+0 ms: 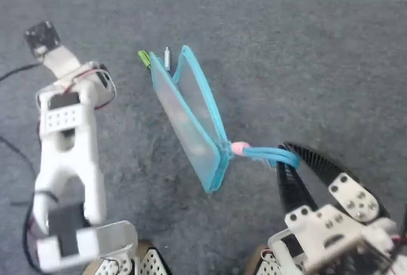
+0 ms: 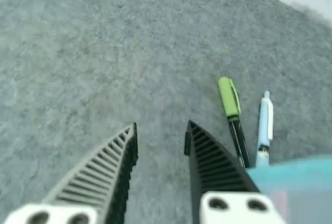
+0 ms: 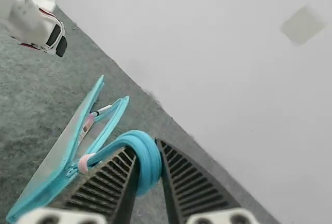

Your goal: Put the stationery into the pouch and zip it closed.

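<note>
Grey carpet (image 1: 305, 65) underlies the right claw (image 3: 147, 146) clenching the loop (image 1: 270, 155) of the pouch (image 1: 191, 116); left claw (image 2: 161, 130) hovers spread.

Softly and evenly lit throughout. Faintly shadowed on the worktop (image 1: 305, 52) beneath the pouch (image 1: 191, 119). Brightly washed along the pale wall (image 3: 218, 53).

A grey, felt-like mat (image 1: 305, 52) covers the table and runs back to a plain white wall (image 3: 207, 53) marked by one pale square patch (image 3: 303, 24), under soft, even light.
</note>
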Robot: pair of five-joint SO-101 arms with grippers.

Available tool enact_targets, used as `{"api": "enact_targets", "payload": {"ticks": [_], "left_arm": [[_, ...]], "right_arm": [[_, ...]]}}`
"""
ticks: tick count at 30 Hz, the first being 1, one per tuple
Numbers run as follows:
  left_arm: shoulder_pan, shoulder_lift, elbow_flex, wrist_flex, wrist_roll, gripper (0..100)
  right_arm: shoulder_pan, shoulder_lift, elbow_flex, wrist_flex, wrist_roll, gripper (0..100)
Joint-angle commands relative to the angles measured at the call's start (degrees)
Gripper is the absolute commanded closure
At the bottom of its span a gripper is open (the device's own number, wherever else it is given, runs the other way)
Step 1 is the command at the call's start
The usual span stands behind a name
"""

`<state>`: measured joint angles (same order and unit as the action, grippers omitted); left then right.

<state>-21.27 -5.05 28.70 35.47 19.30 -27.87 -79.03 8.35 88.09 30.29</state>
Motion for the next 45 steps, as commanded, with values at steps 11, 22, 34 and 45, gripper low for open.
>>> {"api": "enact_targets", "payload": {"ticks": [11,22,34,45], "left_arm": [[8.00,35.08,-45.05,16.53,0.88,85],[12.66,54.59,-71.96,27.16,0.79,85],[16.70,64.35,-92.62,59.25,-9.76,86],[19.43,67.78,-93.85,65.05,-17.32,86]], "right_arm": [[-14.55,-1.89,-2.20,5.23,-4.48,99.1],[-20.97,-1.89,-2.11,7.43,-4.57,99.1],[-20.70,-1.27,-2.11,4.35,-4.40,99.1],[-15.87,-1.19,-2.11,3.91,-4.31,99.1]]}}
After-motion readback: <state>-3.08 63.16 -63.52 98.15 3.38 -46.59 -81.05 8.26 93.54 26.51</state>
